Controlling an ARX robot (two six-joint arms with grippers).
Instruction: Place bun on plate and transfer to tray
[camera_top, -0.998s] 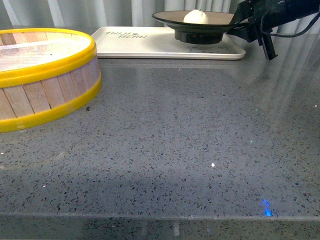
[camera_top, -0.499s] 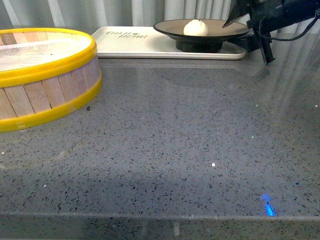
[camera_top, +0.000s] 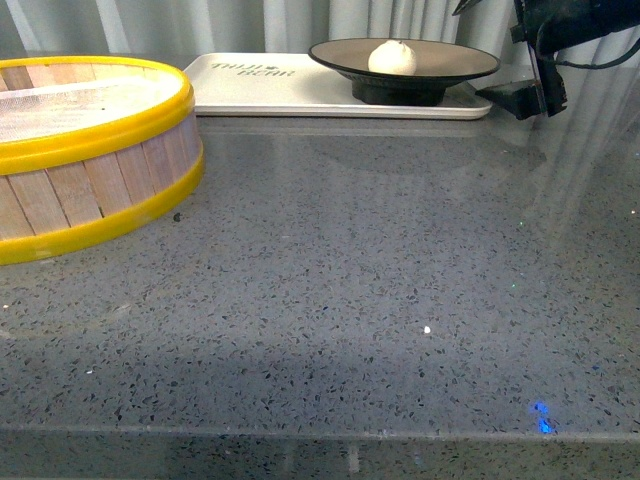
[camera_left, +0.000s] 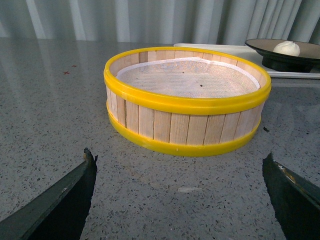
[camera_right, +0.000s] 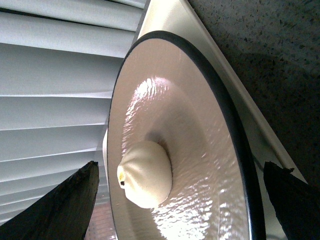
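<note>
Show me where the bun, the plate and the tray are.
bun (camera_top: 392, 57), front view, its rounded side.
plate (camera_top: 452, 62), front view, tan inside near the rim.
tray (camera_top: 290, 95), front view, bare cream surface.

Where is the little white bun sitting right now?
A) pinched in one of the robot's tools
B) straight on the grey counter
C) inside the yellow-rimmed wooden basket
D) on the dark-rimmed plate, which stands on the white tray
D: the bun rests in the middle of the plate, the plate's black foot stands on the tray, and the right tool is open beside it.
</note>
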